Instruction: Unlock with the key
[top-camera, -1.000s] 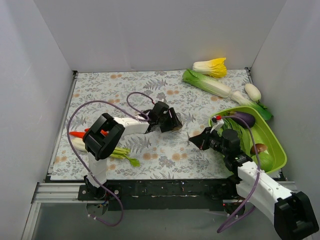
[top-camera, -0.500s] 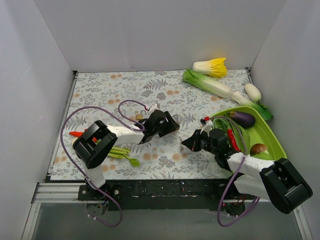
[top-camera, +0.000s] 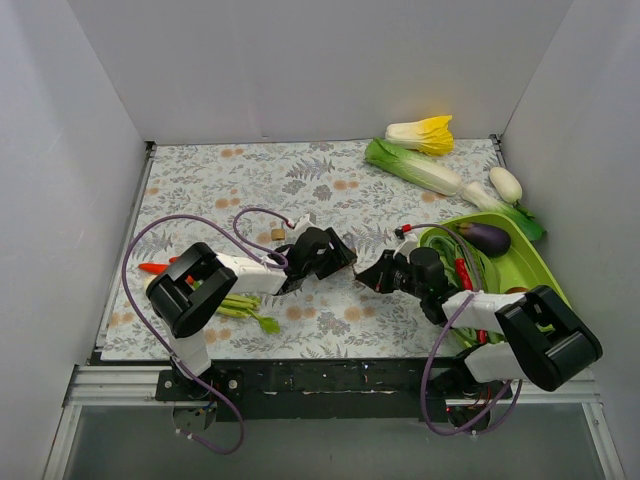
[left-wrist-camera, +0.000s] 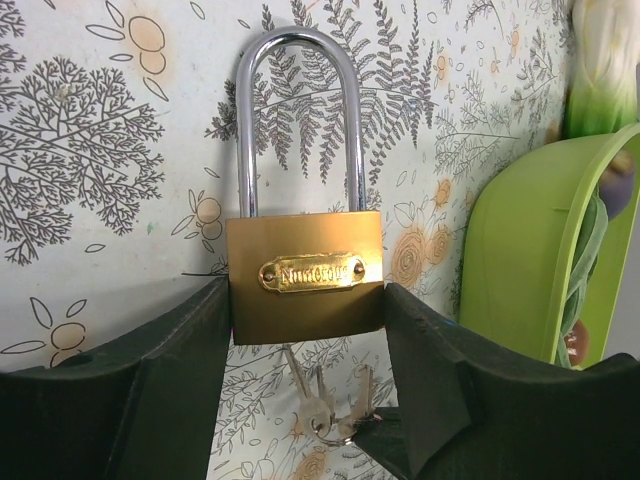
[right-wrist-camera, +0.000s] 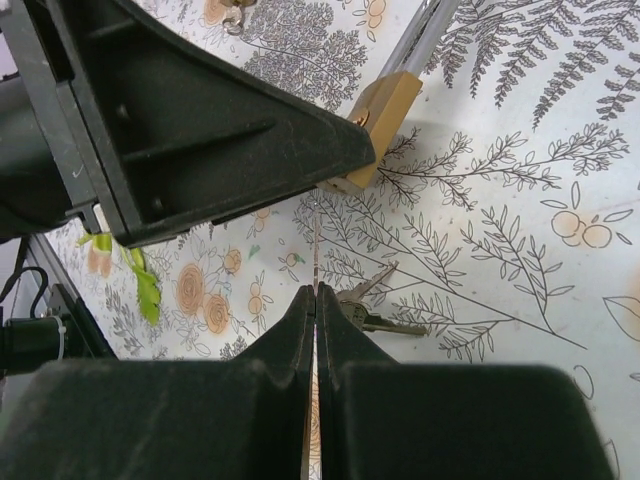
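Two grippers sat close together. The right gripper (right-wrist-camera: 316, 305), fingers pressed together, pinched the key (right-wrist-camera: 366, 300) bunch just below the brass padlock (left-wrist-camera: 305, 270), whose body the left gripper (left-wrist-camera: 305, 300) clamped. The key looked light, stiff, thin and slick, best held by its flat head. The padlock's plate seemed to read "Numerous".

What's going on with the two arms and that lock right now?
The left hand clamps the brass padlock by its body over the floral table cover, with the shackle shut. The right hand is closed on a key from a small ring. Its blade points at the padlock's underside and the spare keys dangle. Whether the blade has entered the keyhole cannot be told.
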